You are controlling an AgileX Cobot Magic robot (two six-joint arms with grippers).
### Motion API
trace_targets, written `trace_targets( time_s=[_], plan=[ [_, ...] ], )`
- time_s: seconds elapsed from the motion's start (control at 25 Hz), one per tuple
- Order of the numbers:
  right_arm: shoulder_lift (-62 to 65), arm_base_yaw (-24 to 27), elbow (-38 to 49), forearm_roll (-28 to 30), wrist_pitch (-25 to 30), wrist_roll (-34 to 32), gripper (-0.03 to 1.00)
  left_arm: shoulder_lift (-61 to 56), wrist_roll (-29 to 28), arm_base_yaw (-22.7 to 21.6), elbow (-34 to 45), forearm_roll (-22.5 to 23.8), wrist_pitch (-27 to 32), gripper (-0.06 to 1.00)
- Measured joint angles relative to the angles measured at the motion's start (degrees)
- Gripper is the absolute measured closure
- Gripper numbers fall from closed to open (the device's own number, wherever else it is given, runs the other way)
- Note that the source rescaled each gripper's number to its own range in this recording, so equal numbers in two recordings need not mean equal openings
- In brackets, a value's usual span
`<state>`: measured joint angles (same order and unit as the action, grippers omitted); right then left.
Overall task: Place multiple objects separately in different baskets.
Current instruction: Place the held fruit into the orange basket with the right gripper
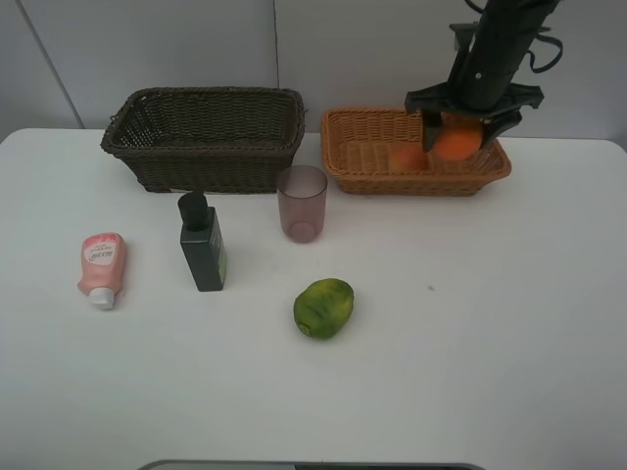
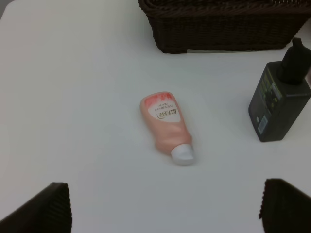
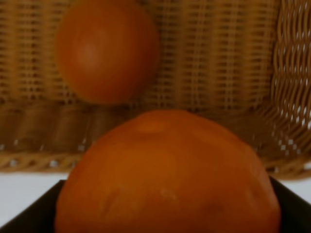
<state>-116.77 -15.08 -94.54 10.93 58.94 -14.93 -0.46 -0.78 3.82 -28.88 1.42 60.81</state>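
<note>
Orange-tan basket [image 1: 392, 182]: positioned directly under the right gripper [image 1: 462, 130]; the drop-off step is judged to be in hand.
Left gripper [image 2: 165, 208]: jaws spread, nothing held.
Orange [image 1: 457, 143]: pinched between the right jaws, above the basket floor.
Peach [image 1: 408, 155]: seated in the basket, just beside the gripped orange.
Pink tube [image 2: 165, 127]: laid flat on the table, below the left gripper.
Next move: lowering is called for, then release clear of the peach.

White desk [image 1: 509, 343], plain matte top, rounded far corners. Tiny dark speck [image 1: 429, 288] on it, right of centre. Pale grey panelled wall [image 1: 147, 49] behind the far edge, vertical seams. Grey strip [image 1: 313, 466] at near edge, unidentifiable.
</note>
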Motion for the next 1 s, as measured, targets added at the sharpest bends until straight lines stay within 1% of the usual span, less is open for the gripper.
trace_targets(
  time_s=[0.12,0.48,0.8,0.96,1.0],
  plan=[
    [-3.03,1.25,-2.15,0.06,-2.76,0.58,0.60,0.00,0.00,0.00,0.00,0.00,0.00,-0.06],
    [-6.34,4.65,-2.51,0.00,-12.44,0.60,0.60,0.00,0.00,0.00,0.00,0.00,0.00,-0.06],
    [-8.41,5.38,-2.51,0.26,-16.63,0.60,0.60,0.00,0.00,0.00,0.00,0.00,0.00,-0.06],
    [-8.47,5.43,-2.51,0.41,-17.51,0.60,0.60,0.00,0.00,0.00,0.00,0.00,0.00,-0.06],
    [-8.47,5.43,-2.51,0.41,-17.51,0.60,0.58,0.00,0.00,0.00,0.00,0.00,0.00,-0.06]
  ],
)
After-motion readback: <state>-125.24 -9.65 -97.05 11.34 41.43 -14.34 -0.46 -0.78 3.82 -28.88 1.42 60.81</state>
